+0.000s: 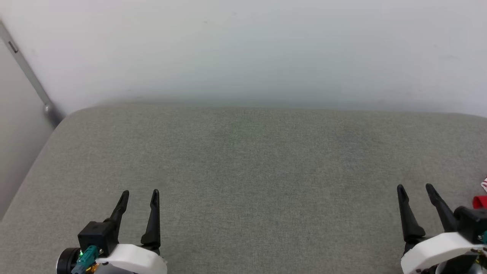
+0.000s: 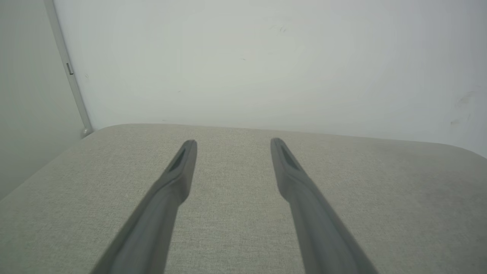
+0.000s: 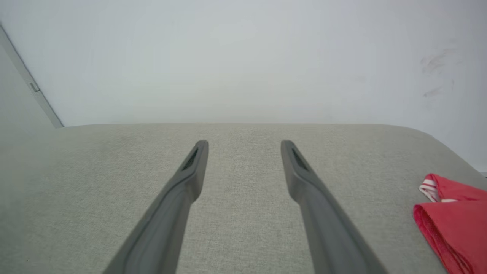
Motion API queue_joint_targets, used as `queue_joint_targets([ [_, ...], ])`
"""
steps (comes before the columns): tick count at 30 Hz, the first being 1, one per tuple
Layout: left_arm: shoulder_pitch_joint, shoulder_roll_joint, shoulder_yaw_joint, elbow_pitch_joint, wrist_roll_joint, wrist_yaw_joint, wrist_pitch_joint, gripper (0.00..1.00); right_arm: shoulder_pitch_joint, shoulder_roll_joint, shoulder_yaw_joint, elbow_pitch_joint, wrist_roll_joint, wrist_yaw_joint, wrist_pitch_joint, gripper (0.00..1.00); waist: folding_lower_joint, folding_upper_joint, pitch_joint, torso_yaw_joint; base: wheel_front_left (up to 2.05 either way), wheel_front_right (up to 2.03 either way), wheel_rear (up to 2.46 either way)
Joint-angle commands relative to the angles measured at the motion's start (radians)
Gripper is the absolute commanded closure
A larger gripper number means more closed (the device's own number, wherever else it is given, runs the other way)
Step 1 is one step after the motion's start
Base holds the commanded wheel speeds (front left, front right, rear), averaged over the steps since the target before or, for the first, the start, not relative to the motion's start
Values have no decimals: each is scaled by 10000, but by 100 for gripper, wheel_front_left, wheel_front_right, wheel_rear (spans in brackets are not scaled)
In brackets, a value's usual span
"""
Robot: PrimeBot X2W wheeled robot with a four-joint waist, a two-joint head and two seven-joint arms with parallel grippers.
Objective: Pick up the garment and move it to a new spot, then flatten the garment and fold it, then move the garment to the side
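Note:
The garment is a folded red bundle with a strip of red-and-white trim, lying at the right end of the grey cushion. A sliver of the garment peeks past the right edge in the head view. My right gripper hovers open over the cushion just left of it, apart from the cloth; in the right wrist view the right gripper holds nothing between its fingers. My left gripper stands open at the lower left, and the left gripper is empty too.
A pale wall rises right behind the cushion's far edge. A grey metal strip runs down the wall at the left corner. The cushion's left edge drops away near my left arm.

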Motion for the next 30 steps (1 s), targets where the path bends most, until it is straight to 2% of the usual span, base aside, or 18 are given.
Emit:
queue_joint_targets([
  [1,109,22,24,40,-32,-32,-44,0,321,132,-64,-259,11,-5,65,0,3,0,-104,46,0,0,0],
  [7,442,45,-99,41,-12,-7,-4,0,1617,626,-218,-2088,-303,-5,696,0,3,0,-362,-108,0,0,0],
  [12,662,22,-91,98,-123,75,3,0,2130,813,-158,-2989,-374,-5,1117,0,3,0,-394,-297,0,0,0],
  [30,416,-96,-115,329,-133,-59,-45,0,1805,872,14,-3164,-495,-5,1329,0,3,0,-243,-316,0,0,0],
])
